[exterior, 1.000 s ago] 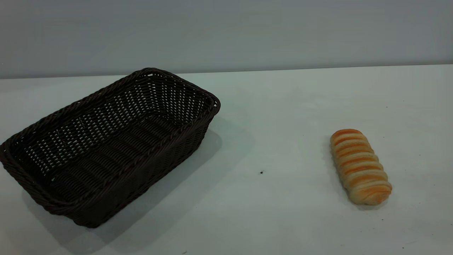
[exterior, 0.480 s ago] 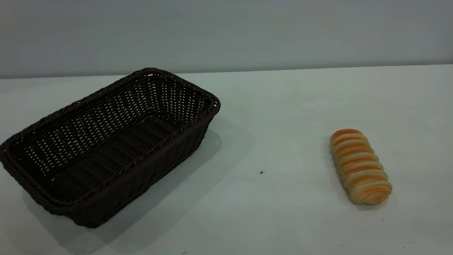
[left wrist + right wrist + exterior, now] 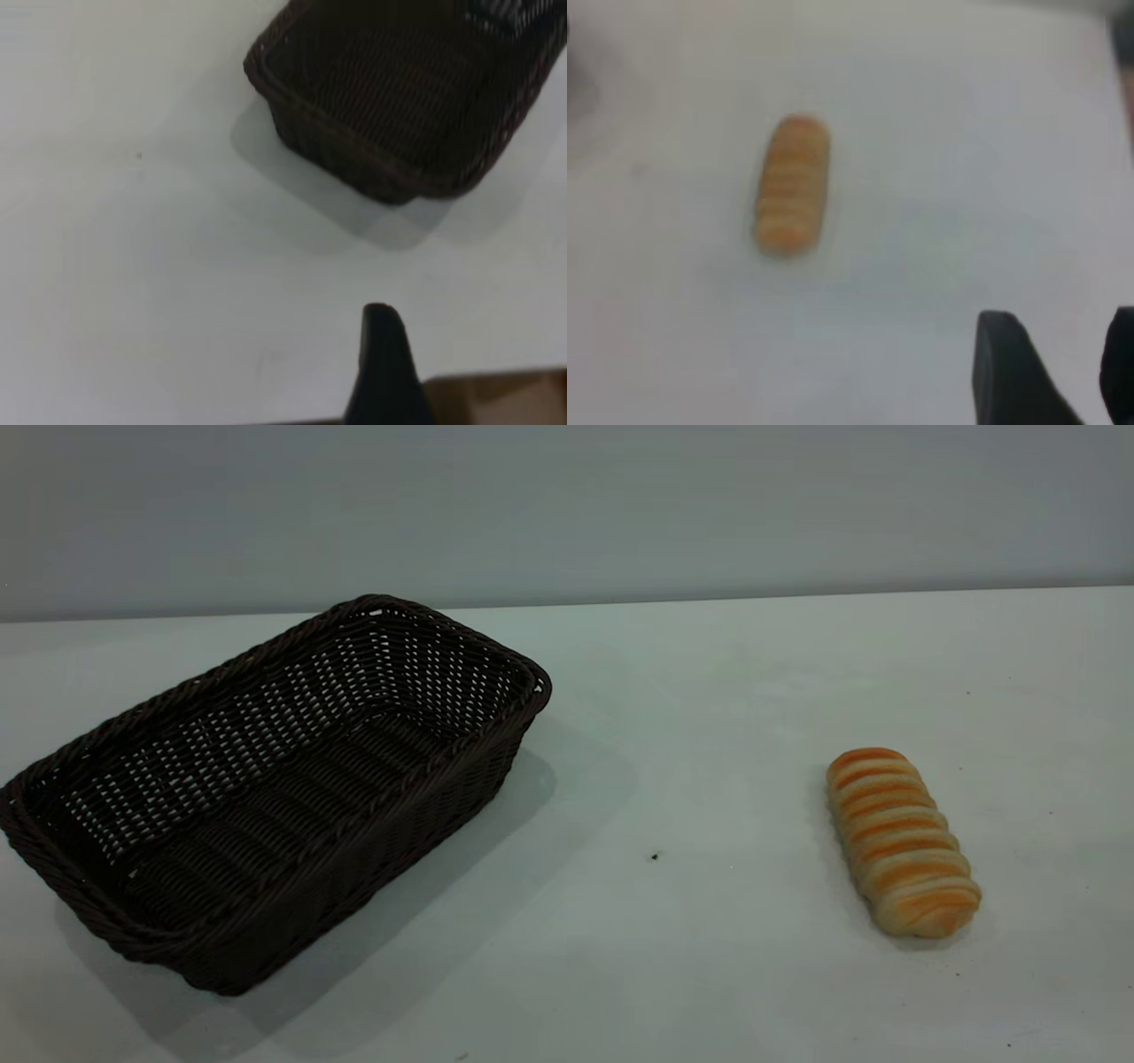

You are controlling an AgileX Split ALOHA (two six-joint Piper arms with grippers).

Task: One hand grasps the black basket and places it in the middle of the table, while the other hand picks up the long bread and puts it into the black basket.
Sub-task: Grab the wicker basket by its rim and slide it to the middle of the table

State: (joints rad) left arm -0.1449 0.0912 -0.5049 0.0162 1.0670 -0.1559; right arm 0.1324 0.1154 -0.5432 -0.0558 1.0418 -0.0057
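Note:
The black basket [image 3: 266,797] sits empty on the left side of the white table [image 3: 691,717], its long axis running diagonally. In the left wrist view the black basket [image 3: 399,97] lies well ahead of my left gripper [image 3: 386,363], which hangs over bare table near the table's edge. The long bread [image 3: 899,841] lies on the right side of the table, untouched. It shows in the right wrist view as the long bread [image 3: 793,181], far ahead of my right gripper [image 3: 1059,354], which is open with only table between its fingers. Neither arm appears in the exterior view.
A grey wall [image 3: 567,505] runs behind the table. A tiny dark speck [image 3: 655,856] marks the tabletop between basket and bread. A brown surface [image 3: 505,398] shows beyond the table's edge beside my left gripper.

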